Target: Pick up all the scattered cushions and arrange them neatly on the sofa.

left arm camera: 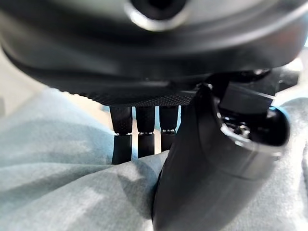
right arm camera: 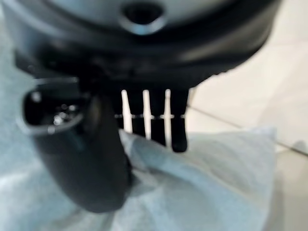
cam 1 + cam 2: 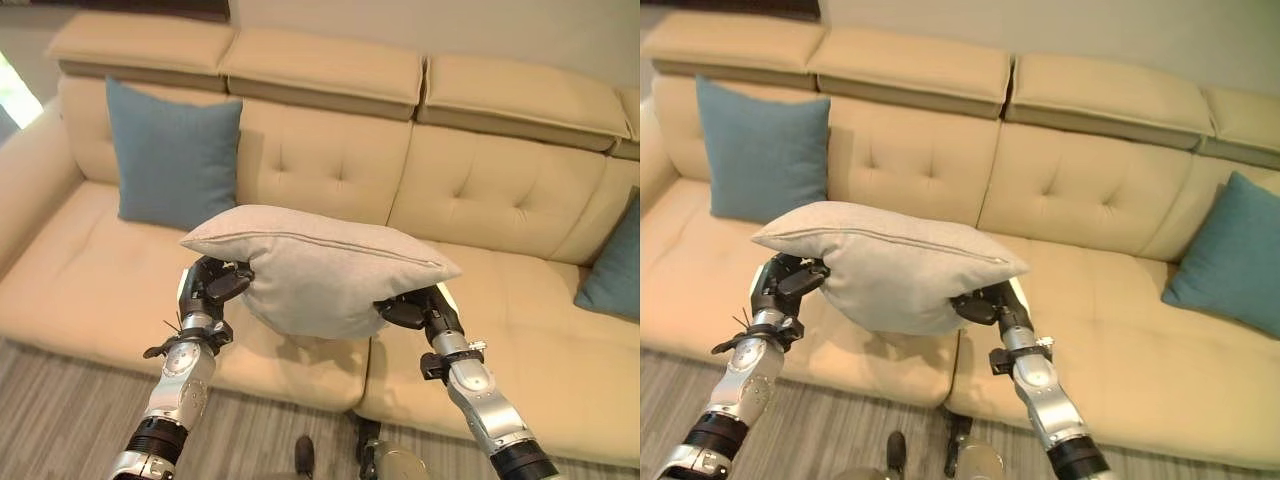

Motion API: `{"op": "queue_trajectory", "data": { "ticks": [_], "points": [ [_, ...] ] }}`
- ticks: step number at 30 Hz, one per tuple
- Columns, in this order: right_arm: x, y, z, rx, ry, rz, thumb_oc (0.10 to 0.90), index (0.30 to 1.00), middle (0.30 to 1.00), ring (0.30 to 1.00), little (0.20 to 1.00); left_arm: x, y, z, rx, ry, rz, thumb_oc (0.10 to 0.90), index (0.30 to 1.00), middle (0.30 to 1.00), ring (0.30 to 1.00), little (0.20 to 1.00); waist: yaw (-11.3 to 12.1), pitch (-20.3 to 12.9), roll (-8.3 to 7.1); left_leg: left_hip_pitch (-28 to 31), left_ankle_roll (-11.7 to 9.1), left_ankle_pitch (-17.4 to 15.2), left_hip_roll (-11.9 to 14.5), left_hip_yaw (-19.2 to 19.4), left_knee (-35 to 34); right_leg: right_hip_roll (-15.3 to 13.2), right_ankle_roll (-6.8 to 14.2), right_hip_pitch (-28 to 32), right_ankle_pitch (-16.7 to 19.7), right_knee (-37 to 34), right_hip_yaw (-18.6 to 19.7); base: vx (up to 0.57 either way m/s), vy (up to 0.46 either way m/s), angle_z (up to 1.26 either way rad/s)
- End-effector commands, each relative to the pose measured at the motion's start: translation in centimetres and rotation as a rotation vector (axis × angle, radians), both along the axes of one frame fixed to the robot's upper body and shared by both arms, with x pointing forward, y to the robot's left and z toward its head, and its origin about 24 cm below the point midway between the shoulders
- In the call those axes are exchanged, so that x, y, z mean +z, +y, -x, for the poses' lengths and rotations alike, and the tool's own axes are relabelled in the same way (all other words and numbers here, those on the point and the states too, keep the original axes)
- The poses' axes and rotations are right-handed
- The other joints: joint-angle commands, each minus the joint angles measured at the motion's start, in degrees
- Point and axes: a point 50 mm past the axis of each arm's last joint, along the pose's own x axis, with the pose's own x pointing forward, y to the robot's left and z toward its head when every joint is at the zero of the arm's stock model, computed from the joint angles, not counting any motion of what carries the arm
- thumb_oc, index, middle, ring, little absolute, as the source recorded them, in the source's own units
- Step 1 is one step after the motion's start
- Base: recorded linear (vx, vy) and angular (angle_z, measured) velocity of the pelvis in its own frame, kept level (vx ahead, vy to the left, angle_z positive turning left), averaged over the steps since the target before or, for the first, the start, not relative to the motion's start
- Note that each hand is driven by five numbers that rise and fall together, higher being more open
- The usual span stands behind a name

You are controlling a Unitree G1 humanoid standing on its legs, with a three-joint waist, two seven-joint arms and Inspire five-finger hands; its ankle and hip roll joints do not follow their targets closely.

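A light grey cushion (image 3: 320,268) hangs in the air above the front of the cream sofa (image 3: 330,160), held upright between both hands. My left hand (image 3: 215,283) pinches its left end, thumb on top and fingers (image 1: 137,139) under the cloth. My right hand (image 3: 415,308) grips the right underside the same way, thumb and fingers (image 2: 154,122) closed on the fabric. A teal cushion (image 3: 175,152) leans upright against the left backrest. A second teal cushion (image 3: 1232,255) rests against the right backrest.
The sofa's middle seat (image 3: 470,290) lies bare behind the held cushion. Striped grey carpet (image 3: 60,410) runs along the sofa's front edge. The left armrest (image 3: 30,170) rises at the far left.
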Motion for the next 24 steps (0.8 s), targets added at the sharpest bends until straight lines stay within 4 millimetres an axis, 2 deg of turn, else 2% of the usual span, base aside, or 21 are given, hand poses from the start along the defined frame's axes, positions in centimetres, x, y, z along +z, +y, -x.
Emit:
{"op": "queue_trajectory", "data": {
  "ticks": [1, 3, 4, 5, 6, 7, 9, 10, 11, 12, 13, 15, 17, 20, 21, 22, 23, 24],
  "points": [
    [6.4, 3.9, -2.0, 0.185, -0.342, -0.088, 0.400, 0.300, 0.300, 0.300, 0.300, 6.9, -8.3, -2.4, -0.402, -0.350, -0.092, 0.400, 0.300, 0.300, 0.300, 0.300, -3.24, -6.75, -1.50, 4.14, -6.41, -8.47, -0.28, -0.35, 6.68, 0.98, 2.32, 3.11, 2.60, -8.30, 2.50, 0.35, -0.082, 0.25],
    [5.7, 3.1, -1.4, 0.172, -0.315, -0.071, 0.400, 0.300, 0.300, 0.300, 0.300, 6.2, -8.5, -2.0, -0.403, -0.333, -0.075, 0.400, 0.300, 0.300, 0.300, 0.300, -3.95, -8.13, -0.14, 5.16, -7.19, -8.31, 0.22, -0.24, 7.78, 1.66, 1.84, 4.65, 3.06, -8.61, 2.81, 0.39, -0.113, 0.54],
    [5.1, 2.5, -0.9, 0.158, -0.299, -0.053, 0.400, 0.300, 0.300, 0.300, 0.300, 5.3, -8.8, -1.6, -0.408, -0.302, -0.052, 0.400, 0.300, 0.300, 0.300, 0.300, -4.76, -9.12, 0.99, 4.85, -9.21, -7.06, 1.41, 0.16, 11.24, 2.52, 1.19, 6.46, 2.32, -9.05, 2.86, 0.32, -0.116, 0.15],
    [5.1, 2.5, -0.9, 0.158, -0.299, -0.052, 0.400, 0.300, 0.300, 0.300, 0.300, 5.2, -8.8, -1.6, -0.408, -0.301, -0.051, 0.400, 0.300, 0.300, 0.300, 0.300, -4.79, -9.16, 1.07, 4.74, -9.26, -7.23, 1.49, 0.11, 11.48, 2.59, 1.16, 6.50, 2.34, -9.12, 2.79, 0.33, -0.205, -0.02],
    [5.2, 2.2, -0.6, 0.142, -0.308, -0.037, 0.400, 0.300, 0.300, 0.300, 0.300, 4.6, -8.9, -1.4, -0.394, -0.274, -0.020, 0.400, 0.300, 0.300, 0.300, 0.300, -5.29, -8.48, 0.90, 0.91, -12.51, -3.86, 2.40, 0.37, 22.58, 2.77, 0.18, 8.02, 1.55, -8.81, 4.17, 0.13, -0.119, 0.03],
    [5.2, 2.2, -0.6, 0.142, -0.308, -0.036, 0.400, 0.300, 0.300, 0.300, 0.300, 4.6, -9.0, -1.4, -0.394, -0.274, -0.020, 0.400, 0.300, 0.300, 0.300, 0.300, -5.29, -8.54, 0.98, 0.57, -12.54, -4.10, 2.49, 0.35, 23.08, 2.84, 0.15, 7.89, 1.55, -8.76, 4.14, 0.17, -0.162, 0.03],
    [5.4, 1.9, -0.5, 0.115, -0.321, -0.009, 0.400, 0.300, 0.300, 0.300, 0.300, 4.1, -9.0, -1.3, -0.383, -0.253, -0.006, 0.400, 0.300, 0.300, 0.300, 0.300, -5.09, -7.81, 0.11, -4.35, -12.25, -4.04, 3.30, 1.47, 29.56, 2.46, -0.92, 9.03, 0.02, -8.75, 5.71, 0.12, -0.083, -0.43],
    [5.5, 1.7, -0.5, 0.099, -0.330, -0.003, 0.400, 0.300, 0.300, 0.300, 0.300, 4.0, -9.1, -1.3, -0.374, -0.243, 0.006, 0.400, 0.300, 0.300, 0.300, 0.300, -4.72, -7.69, -0.34, -7.68, -10.90, -6.24, 4.12, 2.58, 29.87, 2.21, -1.05, 9.46, -0.75, -8.70, 6.56, 0.26, 0.014, -0.60],
    [6.2, 1.2, -0.9, 0.043, -0.365, 0.011, 0.400, 0.300, 0.300, 0.300, 0.300, 4.1, -9.5, -1.6, -0.356, -0.236, 0.036, 0.400, 0.300, 0.300, 0.300, 0.300, -4.03, -7.34, -0.10, -9.48, -9.35, -7.04, 6.53, 2.89, 21.37, 2.24, -0.64, 10.44, -1.79, -8.74, 8.32, 0.21, 0.044, -0.46],
    [6.2, 1.2, -0.9, 0.043, -0.366, 0.011, 0.400, 0.300, 0.300, 0.300, 0.300, 4.1, -9.5, -1.6, -0.356, -0.237, 0.035, 0.400, 0.300, 0.300, 0.300, 0.300, -4.02, -7.46, -0.26, -9.44, -9.32, -6.65, 6.34, 2.96, 20.91, 2.07, -0.63, 10.26, -1.72, -8.75, 8.37, 0.23, 0.105, -0.37],
    [6.1, 1.1, -1.5, 0.003, -0.363, 0.011, 0.400, 0.300, 0.300, 0.300, 0.300, 3.9, -9.6, -1.5, -0.338, -0.225, 0.072, 0.400, 0.300, 0.300, 0.300, 0.300, -2.50, -6.36, 0.94, -11.03, -9.31, -1.73, 7.00, -0.91, 12.39, 3.42, -1.11, 10.99, -2.85, -7.68, 9.94, 0.15, 0.068, -0.48],
    [6.1, 0.8, -2.2, -0.031, -0.364, 0.026, 0.400, 0.300, 0.300, 0.300, 0.300, 3.3, -10.1, -1.2, -0.356, -0.205, 0.098, 0.400, 0.300, 0.300, 0.300, 0.300, -2.50, -6.49, 2.66, -8.22, -9.33, -0.27, 7.47, -2.43, 5.65, 4.64, -1.15, 11.09, -3.68, -7.12, 10.71, 0.15, 0.095, -0.41],
    [6.7, 0.9, -3.2, -0.060, -0.383, 0.055, 0.400, 0.300, 0.300, 0.300, 0.300, 3.1, -10.8, -1.4, -0.356, -0.184, 0.136, 0.400, 0.300, 0.300, 0.300, 0.300, -2.73, -6.39, 3.62, -6.95, -9.68, 0.78, 7.03, -2.26, 3.19, 4.33, -1.05, 10.93, -3.03, -8.47, 11.31, 0.04, 0.115, -0.13],
    [7.8, 1.4, -4.9, -0.084, -0.410, 0.114, 0.400, 0.300, 0.300, 0.300, 0.300, 3.1, -12.1, -2.0, -0.378, -0.168, 0.141, 0.400, 0.300, 0.300, 0.300, 0.300, -2.46, -6.81, 4.40, -7.25, -9.83, 2.20, 6.26, -1.75, 0.29, 3.66, -0.67, 9.38, -2.17, -10.03, 11.95, 0.01, 0.086, -0.48],
    [7.9, 1.4, -4.9, -0.085, -0.411, 0.114, 0.400, 0.300, 0.300, 0.300, 0.300, 3.2, -12.1, -2.1, -0.378, -0.169, 0.141, 0.400, 0.300, 0.300, 0.300, 0.300, -2.45, -6.84, 4.43, -7.33, -9.82, 2.22, 6.26, -1.74, 0.28, 3.67, -0.66, 9.29, -2.14, -10.04, 11.97, -0.06, 0.073, -0.06],
    [9.9, 2.1, -6.7, -0.090, -0.461, 0.157, 0.400, 0.300, 0.300, 0.300, 0.300, 4.2, -13.3, -3.0, -0.408, -0.189, 0.133, 0.400, 0.300, 0.300, 0.300, 0.300, -2.20, -6.60, 5.14, -9.71, -9.60, 2.39, 5.65, -1.79, -0.04, 3.26, -0.07, 6.02, -0.96, -10.61, 12.35, -0.07, 0.045, 0.15],
    [10.0, 2.1, -6.7, -0.090, -0.462, 0.157, 0.400, 0.300, 0.300, 0.300, 0.300, 4.3, -13.3, -3.1, -0.408, -0.190, 0.133, 0.400, 0.300, 0.300, 0.300, 0.300, -2.20, -6.67, 5.18, -9.88, -9.60, 2.42, 5.66, -1.79, -0.04, 3.27, -0.07, 5.84, -0.95, -10.57, 12.35, -0.14, 0.056, 0.25],
    [11.5, 2.8, -8.2, -0.091, -0.486, 0.189, 0.400, 0.300, 0.300, 0.300, 0.300, 5.8, -14.2, -4.2, -0.422, -0.226, 0.097, 0.400, 0.300, 0.300, 0.300, 0.300, -1.63, -6.35, 5.39, -13.15, -9.74, 3.16, 5.44, -1.94, -0.04, 3.12, 0.59, 2.39, 0.58, -11.46, 12.75, -0.07, 0.011, 0.18]
  ]
}}
